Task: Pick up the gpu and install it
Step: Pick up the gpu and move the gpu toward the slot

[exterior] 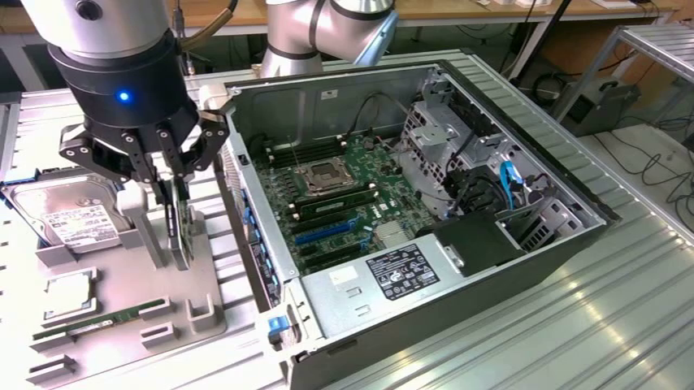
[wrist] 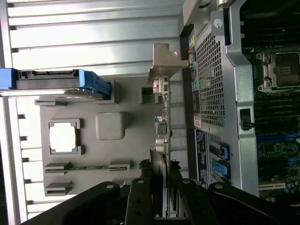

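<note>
The gpu (exterior: pixel 180 231) stands on edge in a slot of the grey holder tray (exterior: pixel 206 284), just to the exterior view's left of the open computer case (exterior: pixel 477 260). It is a thin dark card. In the wrist view the gpu (wrist: pixel 165 117) shows edge-on, with its silvery-beige bracket at the far end. My gripper (exterior: pixel 171 185) is directly above it, with the fingers (wrist: pixel 146 187) pressed against both faces of the card's top edge. The gripper (wrist: pixel 161 187) is shut on the card. The motherboard (exterior: pixel 347 195) lies exposed inside the case, with blue expansion slots (exterior: pixel 325 233) near its lower part.
On the same tray lie a silver hard drive (exterior: pixel 71 215) with a white label, a square CPU (exterior: pixel 67 292) and a narrow green RAM stick (exterior: pixel 103 318). The case's rear wall (wrist: pixel 213 84) runs close beside the card. Ribbed metal tabletop (exterior: pixel 607 325) surrounds everything.
</note>
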`<act>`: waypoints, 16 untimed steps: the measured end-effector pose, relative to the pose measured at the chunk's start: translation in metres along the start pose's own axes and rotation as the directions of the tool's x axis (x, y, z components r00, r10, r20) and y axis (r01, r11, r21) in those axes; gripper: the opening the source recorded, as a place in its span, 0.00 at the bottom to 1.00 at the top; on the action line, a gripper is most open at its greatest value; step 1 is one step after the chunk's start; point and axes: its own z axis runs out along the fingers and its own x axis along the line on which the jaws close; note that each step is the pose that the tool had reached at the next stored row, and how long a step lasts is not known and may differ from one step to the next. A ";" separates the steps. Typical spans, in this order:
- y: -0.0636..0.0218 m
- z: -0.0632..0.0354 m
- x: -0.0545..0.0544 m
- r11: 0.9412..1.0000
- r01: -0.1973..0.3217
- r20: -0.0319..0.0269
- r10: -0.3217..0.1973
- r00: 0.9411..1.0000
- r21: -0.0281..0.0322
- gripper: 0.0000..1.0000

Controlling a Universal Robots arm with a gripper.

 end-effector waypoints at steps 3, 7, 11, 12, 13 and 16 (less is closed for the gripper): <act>0.0000 -0.0006 0.000 1.000 0.000 0.000 0.000 1.000 0.000 0.26; 0.0001 -0.0015 0.000 1.000 0.000 0.000 0.000 1.000 0.000 0.26; 0.0001 -0.0024 0.000 1.000 0.000 0.000 0.000 1.000 0.000 0.26; 0.0002 -0.0025 0.000 1.000 0.000 0.000 0.000 1.000 0.000 0.26; 0.0002 -0.0028 0.000 1.000 0.000 0.000 0.000 1.000 0.000 0.26; 0.0002 -0.0033 0.000 1.000 0.000 0.000 0.000 1.000 0.000 0.26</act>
